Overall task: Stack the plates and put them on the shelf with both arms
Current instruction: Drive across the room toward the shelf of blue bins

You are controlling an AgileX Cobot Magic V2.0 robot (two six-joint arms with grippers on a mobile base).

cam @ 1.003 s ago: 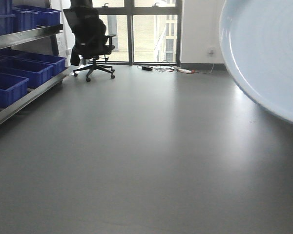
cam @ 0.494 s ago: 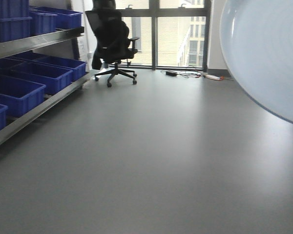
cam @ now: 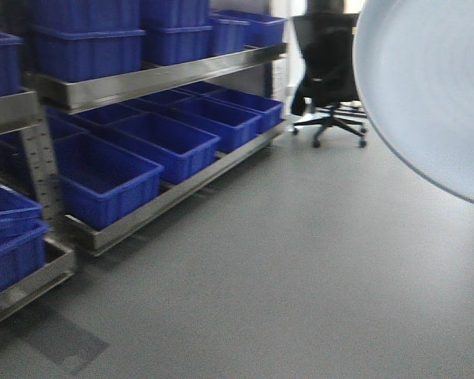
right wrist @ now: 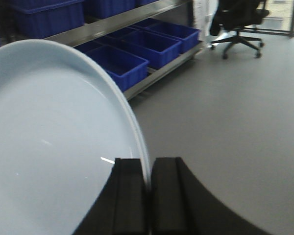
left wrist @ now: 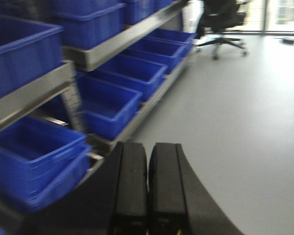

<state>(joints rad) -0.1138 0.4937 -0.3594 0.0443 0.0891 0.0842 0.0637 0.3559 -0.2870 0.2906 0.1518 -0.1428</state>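
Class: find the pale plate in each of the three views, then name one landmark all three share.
Front view: plate fills the upper right corner, cut by the edge.
Left wrist view: not in it.
Right wrist view: lower left, rim pinched in the right gripper.
Shared landmark: the black office chair, far end of the floor.

A pale plate (cam: 434, 87) fills the upper right, blue bins (cam: 103, 178) line the metal shelf (cam: 154, 79) at left.
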